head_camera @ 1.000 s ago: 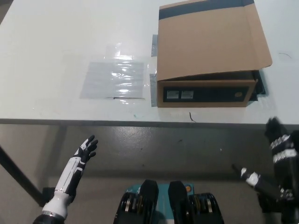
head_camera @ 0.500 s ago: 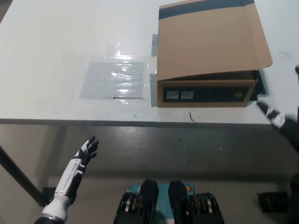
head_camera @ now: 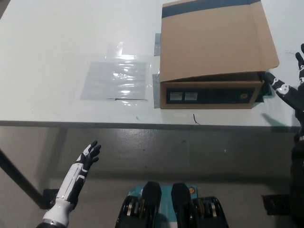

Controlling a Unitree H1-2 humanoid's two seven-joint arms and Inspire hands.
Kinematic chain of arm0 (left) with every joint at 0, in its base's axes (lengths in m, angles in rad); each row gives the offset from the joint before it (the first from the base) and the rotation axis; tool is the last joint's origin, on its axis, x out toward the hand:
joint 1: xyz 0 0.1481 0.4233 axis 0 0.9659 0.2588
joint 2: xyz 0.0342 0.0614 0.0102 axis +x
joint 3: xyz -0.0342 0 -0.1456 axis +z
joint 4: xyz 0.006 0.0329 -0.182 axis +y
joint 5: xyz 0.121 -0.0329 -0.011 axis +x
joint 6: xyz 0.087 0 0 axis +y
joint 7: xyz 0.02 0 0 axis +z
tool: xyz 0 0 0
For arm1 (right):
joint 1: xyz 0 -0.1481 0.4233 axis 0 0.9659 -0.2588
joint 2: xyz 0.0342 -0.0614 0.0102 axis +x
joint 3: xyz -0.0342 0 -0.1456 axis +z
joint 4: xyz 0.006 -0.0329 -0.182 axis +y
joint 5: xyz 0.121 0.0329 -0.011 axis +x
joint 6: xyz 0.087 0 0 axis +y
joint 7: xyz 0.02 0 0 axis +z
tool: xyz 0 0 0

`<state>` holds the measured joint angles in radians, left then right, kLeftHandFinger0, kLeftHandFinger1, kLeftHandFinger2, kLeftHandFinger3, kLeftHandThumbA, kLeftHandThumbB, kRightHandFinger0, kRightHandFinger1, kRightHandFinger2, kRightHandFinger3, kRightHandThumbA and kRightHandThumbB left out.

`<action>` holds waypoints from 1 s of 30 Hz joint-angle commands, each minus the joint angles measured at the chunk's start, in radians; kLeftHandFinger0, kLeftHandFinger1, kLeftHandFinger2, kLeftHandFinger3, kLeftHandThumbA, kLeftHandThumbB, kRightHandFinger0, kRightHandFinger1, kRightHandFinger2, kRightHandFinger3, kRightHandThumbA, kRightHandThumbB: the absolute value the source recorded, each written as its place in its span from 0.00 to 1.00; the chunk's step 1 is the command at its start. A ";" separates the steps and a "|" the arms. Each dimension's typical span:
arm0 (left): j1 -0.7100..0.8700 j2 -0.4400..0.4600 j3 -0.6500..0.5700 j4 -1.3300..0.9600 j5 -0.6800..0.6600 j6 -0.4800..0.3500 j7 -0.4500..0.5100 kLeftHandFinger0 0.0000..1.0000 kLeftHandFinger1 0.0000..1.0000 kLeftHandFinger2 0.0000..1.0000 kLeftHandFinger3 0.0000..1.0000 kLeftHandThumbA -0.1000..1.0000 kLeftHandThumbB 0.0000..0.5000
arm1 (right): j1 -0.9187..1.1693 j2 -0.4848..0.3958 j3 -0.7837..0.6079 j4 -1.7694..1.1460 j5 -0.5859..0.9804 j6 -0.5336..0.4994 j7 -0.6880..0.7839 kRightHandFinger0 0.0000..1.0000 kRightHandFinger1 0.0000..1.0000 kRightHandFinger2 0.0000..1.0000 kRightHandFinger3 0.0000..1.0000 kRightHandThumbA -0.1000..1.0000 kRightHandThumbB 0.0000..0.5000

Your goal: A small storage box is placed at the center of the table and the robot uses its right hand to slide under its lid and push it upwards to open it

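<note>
Brown cardboard storage box (head_camera: 211,92) sits on the white table (head_camera: 57,42), toward the right side and close to the near edge. Its lid (head_camera: 216,40) is a flat cardboard flap lying over the top, down but slightly raised at the front right corner, where it overhangs the box body and a dark gap shows beneath. A dark band runs across the lid's far edge. The front face has a dark strip with two small pale label windows at the left and a small round mark at the right. A clear plastic sheet (head_camera: 115,80) lies flat on the table just left of the box, grey tape bits between them. Right hand (head_camera: 290,84), black, is at the right frame edge just beside the box's right front corner, fingers spread apart, holding nothing, not visibly touching the box. Left hand (head_camera: 88,156), white, rests low at lower left below the table edge, fingers loosely extended, empty.
</note>
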<state>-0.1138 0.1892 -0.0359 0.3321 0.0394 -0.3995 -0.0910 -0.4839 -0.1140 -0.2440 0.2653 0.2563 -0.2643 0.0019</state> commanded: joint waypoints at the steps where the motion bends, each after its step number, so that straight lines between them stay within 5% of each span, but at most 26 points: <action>1: 0.010 0.000 0.001 -0.029 0.009 -0.044 0.003 1.00 1.00 1.00 1.00 1.00 1.00 | -0.068 -0.021 -0.025 0.055 0.060 -0.054 0.025 1.00 1.00 1.00 1.00 1.00 0.50; 5: 0.011 0.000 0.000 -0.032 0.004 -0.038 0.000 1.00 1.00 1.00 1.00 1.00 1.00 | -0.089 -0.016 -0.044 0.100 0.084 -0.061 0.027 1.00 1.00 1.00 1.00 1.00 0.49; 14: 0.002 0.005 -0.003 -0.028 0.013 -0.040 0.000 1.00 1.00 1.00 1.00 1.00 1.00 | -0.115 0.003 -0.064 0.103 0.196 -0.040 0.095 1.00 1.00 1.00 1.00 1.00 0.66; 30: 0.000 0.003 -0.002 -0.026 0.024 -0.034 0.006 1.00 1.00 1.00 1.00 1.00 1.00 | -0.112 0.037 -0.084 0.019 0.422 0.100 0.179 1.00 1.00 1.00 1.00 1.00 0.71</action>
<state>-0.0976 0.1893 -0.0412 0.3309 0.0546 -0.4060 -0.0906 -0.5464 -0.0829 -0.3188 0.3269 0.5727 -0.2122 0.1212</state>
